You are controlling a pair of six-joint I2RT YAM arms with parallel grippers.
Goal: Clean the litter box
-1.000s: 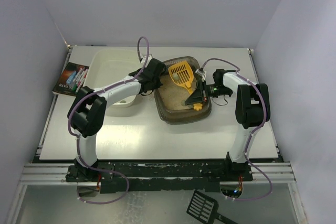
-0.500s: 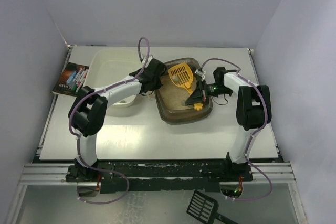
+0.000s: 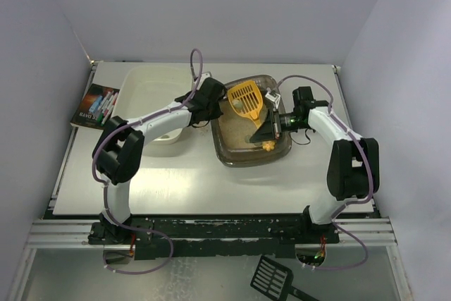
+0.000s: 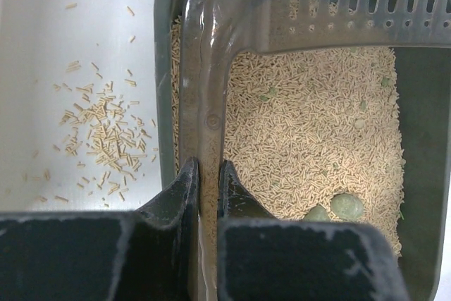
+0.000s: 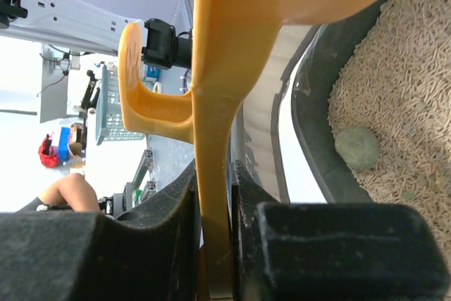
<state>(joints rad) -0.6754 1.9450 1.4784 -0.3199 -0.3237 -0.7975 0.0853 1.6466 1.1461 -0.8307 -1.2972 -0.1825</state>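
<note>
The litter box point(image 3: 243, 161) is set mid-table, just right of the white tub point(image 3: 141, 89). A grey slotted scoop is held by the left gripper point(image 4: 209, 174), jaws nearly shut on the handle, over the tray's left side. The yellow scoop point(image 3: 244, 99) is clamped by its handle in the right gripper point(image 5: 213, 174), jaws closed tight, slotted head raised over the far litter. The grey-green lumps point(image 4: 338, 207) are not yet scooped.
</note>
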